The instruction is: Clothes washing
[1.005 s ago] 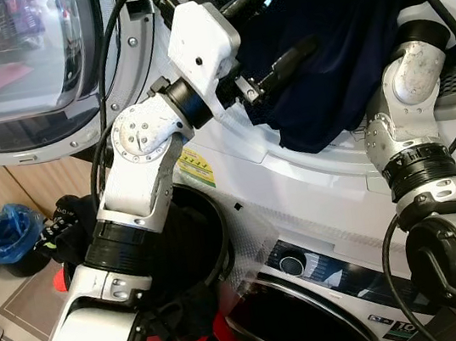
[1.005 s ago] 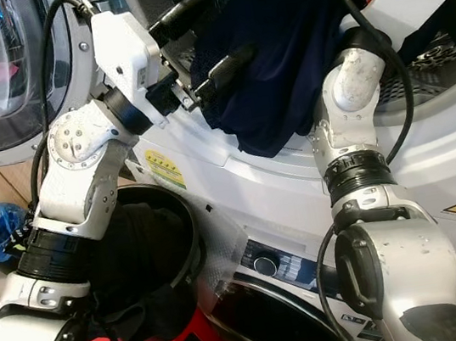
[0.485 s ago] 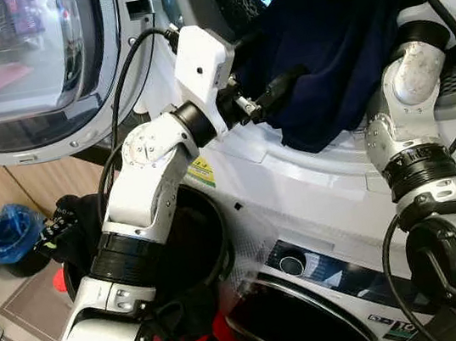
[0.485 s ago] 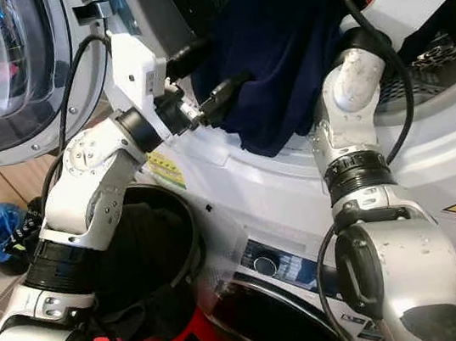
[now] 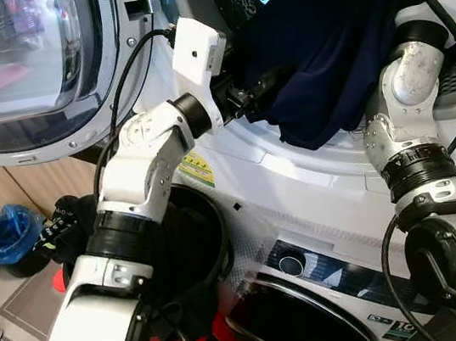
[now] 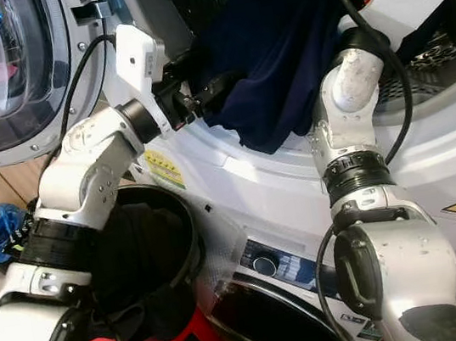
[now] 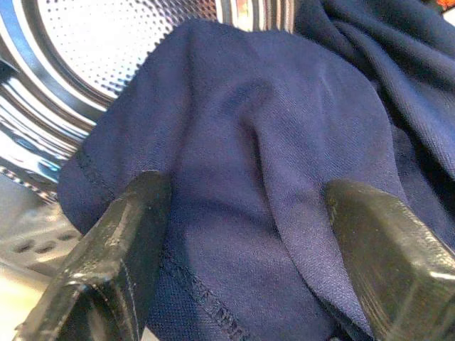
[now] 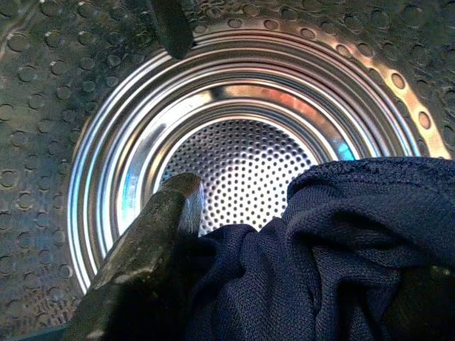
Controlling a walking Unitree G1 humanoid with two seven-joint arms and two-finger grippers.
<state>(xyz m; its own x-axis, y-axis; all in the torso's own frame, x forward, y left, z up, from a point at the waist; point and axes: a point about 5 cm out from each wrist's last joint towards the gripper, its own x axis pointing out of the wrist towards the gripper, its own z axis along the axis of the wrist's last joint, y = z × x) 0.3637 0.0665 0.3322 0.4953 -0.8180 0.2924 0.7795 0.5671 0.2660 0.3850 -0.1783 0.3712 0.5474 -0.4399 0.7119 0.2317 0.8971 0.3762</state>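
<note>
At the drum's front rim, the left gripper (image 7: 242, 234), fingers spread around the dark navy knit garment (image 5: 322, 53), should pinch it before pushing it inward, while the right gripper (image 8: 284, 284) likewise stands spread around the cloth inside the perforated steel drum (image 8: 242, 163).

Garment (image 5: 330, 52): dark navy blue, fine knit weave, matching stitched hem. Drum (image 8: 242, 170): bright silver steel, back wall perforated with small round holes, side wall embossed with raised dots. Washer body (image 5: 318, 200): white, with a yellow label (image 5: 197, 168). Left tool (image 7: 242, 234): black fingers. Arms: silver-white with black joints. Basket (image 5: 196, 244): black. Bag (image 5: 4, 234) on the floor: blue.
</note>
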